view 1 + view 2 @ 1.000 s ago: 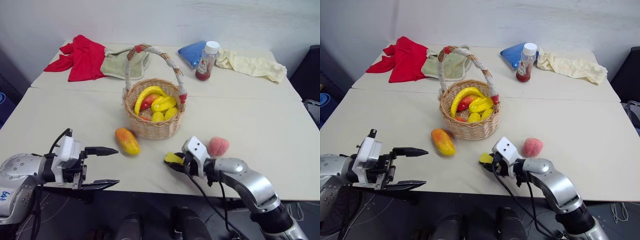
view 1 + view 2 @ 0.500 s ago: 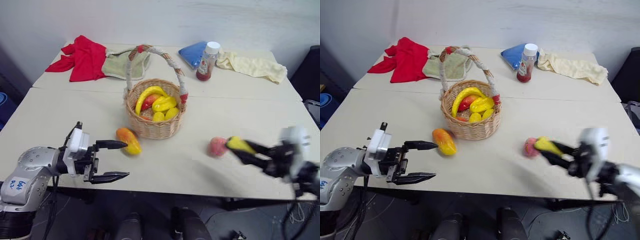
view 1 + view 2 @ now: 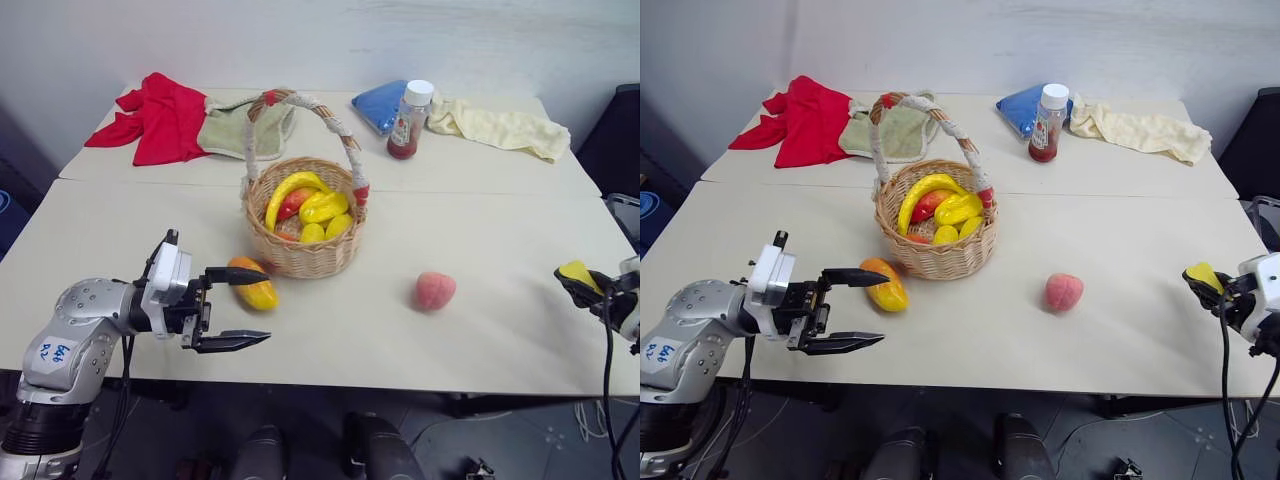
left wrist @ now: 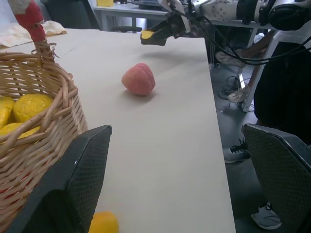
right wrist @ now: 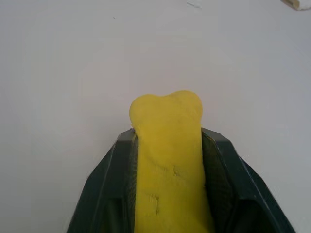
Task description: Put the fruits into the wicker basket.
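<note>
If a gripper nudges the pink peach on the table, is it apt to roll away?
Probably yes. The peach looks round and sits alone on the smooth, bare table, with nothing beside it to stop it. Its matte surface may slow it somewhat. It looks like a small toy, so likely light and easily moved by a slight touch.

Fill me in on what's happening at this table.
A humanoid robot is moving its right gripper away from the wicker basket. The mango and peach lie on the table. The open left gripper hovers beside the mango. The right gripper, far right, holds a yellow sponge.
</note>
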Controlling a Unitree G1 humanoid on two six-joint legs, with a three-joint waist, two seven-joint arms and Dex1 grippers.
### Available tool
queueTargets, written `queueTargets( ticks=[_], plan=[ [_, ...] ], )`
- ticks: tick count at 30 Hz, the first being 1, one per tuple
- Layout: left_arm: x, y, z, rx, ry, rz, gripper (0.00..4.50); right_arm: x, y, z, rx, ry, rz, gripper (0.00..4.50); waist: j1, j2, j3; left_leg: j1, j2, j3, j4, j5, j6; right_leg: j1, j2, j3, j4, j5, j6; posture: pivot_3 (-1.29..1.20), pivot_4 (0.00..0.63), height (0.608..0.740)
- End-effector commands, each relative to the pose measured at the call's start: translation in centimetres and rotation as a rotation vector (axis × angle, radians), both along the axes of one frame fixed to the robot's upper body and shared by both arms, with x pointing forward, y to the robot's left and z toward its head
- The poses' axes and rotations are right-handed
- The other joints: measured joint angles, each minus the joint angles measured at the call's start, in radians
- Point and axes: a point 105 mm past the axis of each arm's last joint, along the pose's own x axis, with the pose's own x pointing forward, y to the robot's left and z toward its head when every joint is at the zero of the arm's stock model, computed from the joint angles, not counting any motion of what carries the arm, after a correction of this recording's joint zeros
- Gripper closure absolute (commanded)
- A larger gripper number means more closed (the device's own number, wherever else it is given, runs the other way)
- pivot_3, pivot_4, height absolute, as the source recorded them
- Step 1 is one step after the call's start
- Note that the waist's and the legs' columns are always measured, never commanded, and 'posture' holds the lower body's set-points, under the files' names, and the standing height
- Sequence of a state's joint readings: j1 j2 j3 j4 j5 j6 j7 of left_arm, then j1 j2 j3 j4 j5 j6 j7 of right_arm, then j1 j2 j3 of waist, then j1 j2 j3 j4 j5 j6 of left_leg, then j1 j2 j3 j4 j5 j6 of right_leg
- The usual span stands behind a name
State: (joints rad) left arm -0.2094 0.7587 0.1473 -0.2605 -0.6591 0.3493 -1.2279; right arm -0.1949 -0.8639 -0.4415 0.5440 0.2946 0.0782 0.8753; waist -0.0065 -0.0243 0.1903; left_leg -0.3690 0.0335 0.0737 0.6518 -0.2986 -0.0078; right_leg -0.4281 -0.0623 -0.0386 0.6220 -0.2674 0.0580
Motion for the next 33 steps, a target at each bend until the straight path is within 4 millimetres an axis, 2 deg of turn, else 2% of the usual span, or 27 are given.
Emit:
queueTargets(
  ticks=[1, 4, 6, 9, 10, 12, 14, 17, 20, 22, 25, 28, 31, 33],
  plan=[
    [-0.1, 0.4, 0.6, 0.003, -0.008, 0.026, 0.0, -0.3, 0.3, 1.0, 0.012, -0.052, 0.028, 1.71, 0.001, 0.0, 0.0, 0.0, 0.0, 0.0, 0.0, 0.0, 0.0, 0.0, 0.0, 0.0, 0.0, 0.0, 0.0, 0.0, 0.15, 0.74],
    [0.1, 1.7, 0.9, -0.007, 0.019, 0.083, 0.0, -1.4, 0.8, 2.6, -0.027, -0.127, 0.065, 0.8, 0.003, 0.001, 0.0, 0.0, 0.003, 0.0, 0.0, 0.0, 0.0, 0.0, -0.001, 0.001, 0.0, 0.001, 0.001, 0.0, 0.15, 0.74],
    [0.5, 3.7, 0.7, 0.017, 0.021, 0.165, 0.0, -2.3, 1.2, 4.7, -0.072, -0.225, 0.072, 0.05, 0.003, 0.001, 0.0, 0.0, 0.004, 0.0, 0.0, 0.0, 0.0, 0.0, 0.0, 0.001, -0.001, 0.001, 0.001, 0.0, 0.15, 0.74],
    [1.3, 7.3, 0.3, 0.016, 0.035, 0.332, 0.0, -3.6, 3.7, 7.4, -0.1, -0.332, 0.175, 0.02, 0.0, 0.002, -0.001, 0.001, 0.005, 0.001, 0.0, 0.0, -0.001, 0.0, 0.0, 0.001, -0.001, 0.001, 0.001, 0.0, 0.15, 0.74],
    [1.2, 9.0, -0.4, 0.029, 0.055, 0.393, 0.0, -4.2, 5.5, 8.5, -0.089, -0.39, 0.244, 0.02, -0.003, 0.002, -0.001, 0.001, 0.005, 0.002, -0.001, 0.0, -0.001, 0.0, 0.0, 0.001, -0.001, 0.001, 0.001, 0.0, 0.15, 0.74],
    [1.0, 11.8, -1.5, 0.051, 0.07, 0.506, 0.0, -5.1, 8.9, 9.3, -0.033, -0.423, 0.362, 0.02, -0.012, 0.002, -0.001, 0.002, 0.009, 0.003, -0.001, -0.001, -0.002, 0.0, 0.0, 0.002, -0.002, 0.0, 0.0, 0.0, 0.15, 0.74],
    [0.8, 13.5, -2.1, 0.061, 0.063, 0.583, 0.0, -6.0, 11.5, 9.1, -0.029, -0.409, 0.466, 0.02, -0.016, 0.002, -0.001, 0.002, 0.012, 0.003, -0.001, -0.002, -0.004, 0.0, 0.0, 0.001, -0.002, -0.001, -0.001, 0.0, 0.15, 0.74],
    [0.2, 17.4, -2.8, 0.079, 0.094, 0.764, 0.0, -7.9, 17.0, 7.2, -0.055, -0.384, 0.74, 0.02, -0.016, 0.0, -0.002, 0.002, 0.014, 0.002, -0.001, -0.003, -0.006, 0.0, 0.0, -0.001, -0.002, -0.002, -0.004, 0.0, 0.15, 0.74],
    [-0.4, 20.0, -3.1, 0.072, 0.148, 0.888, 0.0, -8.8, 19.9, 5.5, -0.062, -0.4, 0.87, 0.02, -0.017, -0.002, -0.002, 0.002, 0.015, 0.001, -0.001, -0.004, -0.007, 0.0, -0.001, -0.004, -0.002, -0.004, -0.006, 0.0, 0.15, 0.74],
    [-0.7, 20.5, -3.1, 0.081, 0.168, 0.912, 0.0, -9.1, 21.1, 4.7, -0.05, -0.397, 0.927, 0.02, -0.018, -0.002, -0.002, 0.002, 0.015, 0.002, -0.001, -0.004, -0.007, 0.0, -0.002, -0.005, -0.002, -0.004, -0.006, 0.0, 0.15, 0.74],
    [-1.2, 19.4, -2.8, 0.063, 0.231, 0.842, 0.0, -9.3, 22.6, 4.4, -0.01, -0.417, 0.982, 0.02, -0.016, -0.003, -0.003, 0.002, 0.014, 0.002, -0.001, -0.004, -0.007, 0.0, -0.004, -0.006, -0.001, -0.004, -0.007, 0.0, 0.15, 0.74],
    [-0.3, 16.9, -1.9, 0.029, 0.303, 0.79, 0.0, -9.5, 23.7, 4.6, 0.009, -0.44, 1.023, 0.02, -0.008, -0.003, -0.003, 0.002, 0.014, 0.001, 0.0, -0.004, -0.007, 0.0, -0.005, -0.007, -0.001, -0.004, -0.007, 0.0, 0.15, 0.74],
    [0.7, 14.2, -1.2, -0.037, 0.462, 0.779, 0.0, -9.2, 24.1, 4.7, 0.013, -0.445, 1.03, 0.02, 0.002, -0.003, -0.003, 0.002, 0.014, 0.0, 0.0, -0.004, -0.007, 0.0, -0.006, -0.007, 0.0, -0.004, -0.008, 0.0, 0.15, 0.74],
    [1.3, 12.4, -1.2, -0.086, 0.644, 0.779, 0.0, -9.0, 24.4, 4.7, 0.021, -0.445, 1.034, 0.02, 0.006, -0.003, -0.003, 0.002, 0.014, -0.001, 0.0, -0.004, -0.007, 0.0, -0.006, -0.007, 0.002, -0.004, -0.008, 0.0, 0.15, 0.74]
  ],
)
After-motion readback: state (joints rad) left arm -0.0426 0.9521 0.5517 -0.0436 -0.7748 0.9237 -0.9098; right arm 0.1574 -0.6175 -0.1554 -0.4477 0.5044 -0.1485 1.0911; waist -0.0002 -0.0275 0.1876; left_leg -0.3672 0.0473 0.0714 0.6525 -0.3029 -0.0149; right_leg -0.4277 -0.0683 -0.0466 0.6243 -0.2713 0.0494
